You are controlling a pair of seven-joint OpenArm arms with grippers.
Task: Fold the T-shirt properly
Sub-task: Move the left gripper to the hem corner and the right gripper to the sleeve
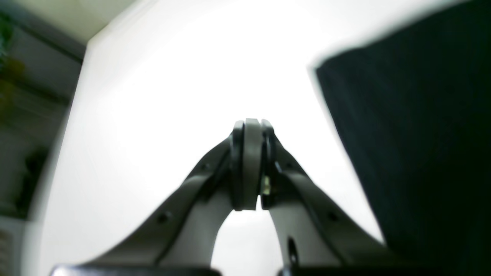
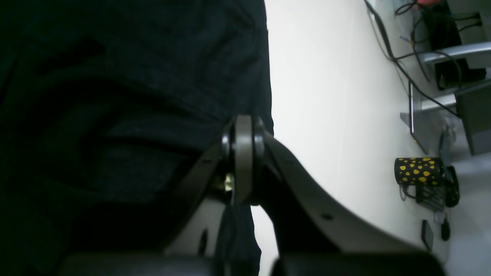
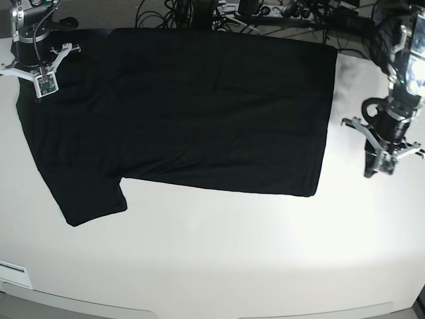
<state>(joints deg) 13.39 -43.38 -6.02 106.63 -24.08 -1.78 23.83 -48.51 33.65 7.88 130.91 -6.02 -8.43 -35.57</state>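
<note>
The black T-shirt [image 3: 199, 113] lies spread flat on the white table [image 3: 232, 266], plain side up, with one sleeve [image 3: 89, 199] pointing to the front left. My right gripper [image 3: 44, 85] hovers over the shirt's far left edge. In the right wrist view its fingers [image 2: 243, 122] are pressed together above the dark cloth [image 2: 134, 96], right at the shirt's border. My left gripper [image 3: 378, 163] is over bare table, just right of the shirt's right edge. In the left wrist view it [image 1: 251, 126] is shut and empty, with the shirt [image 1: 414, 134] off to its right.
Cables [image 3: 265, 13] and gear crowd the table's far edge. A black mug with yellow spots [image 2: 418, 170] and more cables [image 2: 406, 57] sit beyond the table in the right wrist view. A white label [image 3: 13, 272] is at the front left corner.
</note>
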